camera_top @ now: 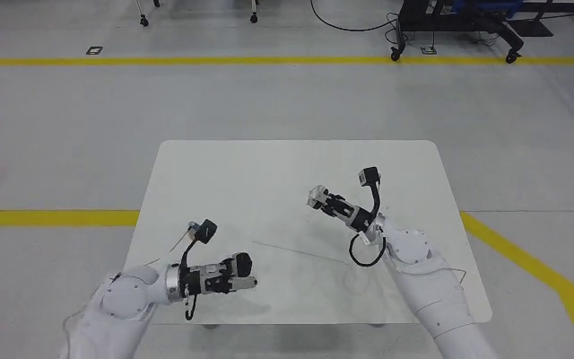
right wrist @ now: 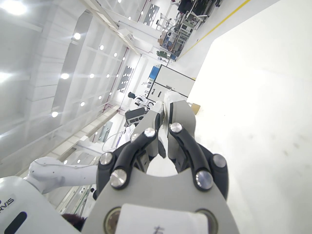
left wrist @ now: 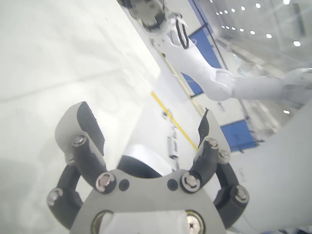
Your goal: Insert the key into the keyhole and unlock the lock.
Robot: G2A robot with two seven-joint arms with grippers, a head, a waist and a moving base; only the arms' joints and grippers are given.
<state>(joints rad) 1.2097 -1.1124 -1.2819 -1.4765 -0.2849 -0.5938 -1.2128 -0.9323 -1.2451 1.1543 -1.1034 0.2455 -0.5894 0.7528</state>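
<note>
On the white table (camera_top: 269, 170) I make out no loose key or lock. My left gripper (camera_top: 244, 272) hovers near the front left edge. In the left wrist view the left gripper (left wrist: 143, 113) is open, with nothing between its black pads (left wrist: 90, 125). My right gripper (camera_top: 315, 198) is right of the table's middle. In the right wrist view the right gripper (right wrist: 163, 109) is shut on a small pale silvery object (right wrist: 168, 97) that pokes out past the tips. I cannot tell whether it is the key or the lock.
A thin line (camera_top: 300, 251) runs across the table between the two arms. The table's front edge lies close under the left arm. Yellow floor stripes (camera_top: 269, 60) and a dark wheeled frame (camera_top: 457, 27) lie beyond the table.
</note>
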